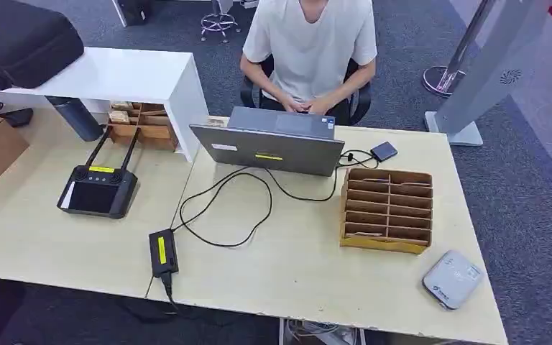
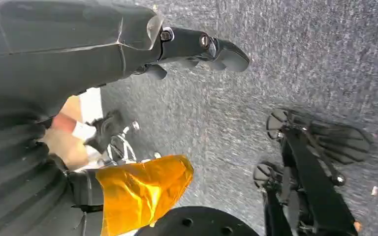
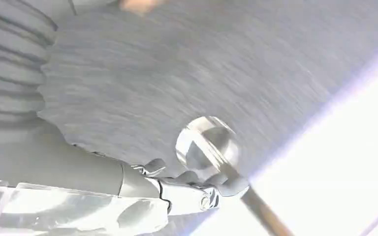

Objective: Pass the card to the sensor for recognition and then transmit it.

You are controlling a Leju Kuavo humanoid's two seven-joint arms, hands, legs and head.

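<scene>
Centrally, laptop [image 1: 269, 147] beside card rack [image 1: 387, 210].

No lettering can be read. Yellow labels sit on the laptop [image 1: 269, 149] lid, the power adapter [image 1: 163, 253] near the front edge of the surface [image 1: 295, 266], the handheld controller [image 1: 98, 190] and the black case [image 1: 18, 43]; their print is too small to read. The white card reader [image 1: 452, 279] at the front right corner carries a faint, illegible mark.

The counter [image 1: 309, 266] is viewed from high above; grey carpet [image 2: 300, 64] is seen closely from both wrists.
</scene>
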